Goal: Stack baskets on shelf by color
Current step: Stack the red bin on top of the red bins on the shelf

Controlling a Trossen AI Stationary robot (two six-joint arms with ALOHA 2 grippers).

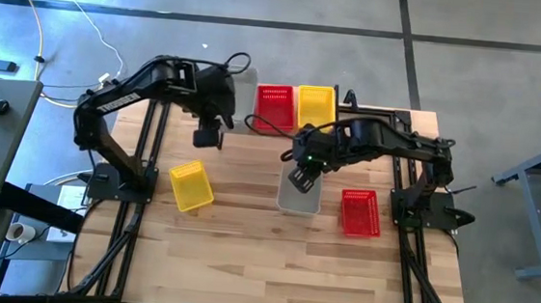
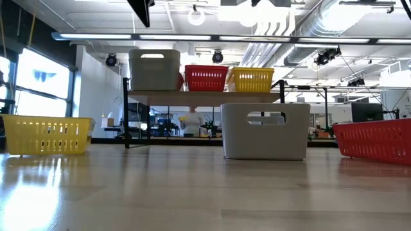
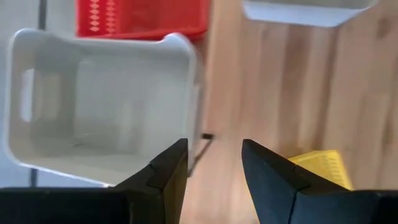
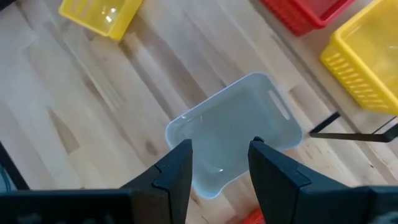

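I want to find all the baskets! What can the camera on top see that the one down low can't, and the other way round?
Only the high view shows both arms: the left gripper, open, beside the shelf, and the right gripper, open, over the grey basket on the table.

Only the low view shows the shelf legs, the basket sides, and the room behind.

Both show the yellow basket on the table, the red basket on the table, and the shelf's red basket and yellow basket.

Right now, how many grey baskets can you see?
2: one grey basket on the shelf at its left end, beside the red one; one on the table under the right pincer. More could be nested or hidden.
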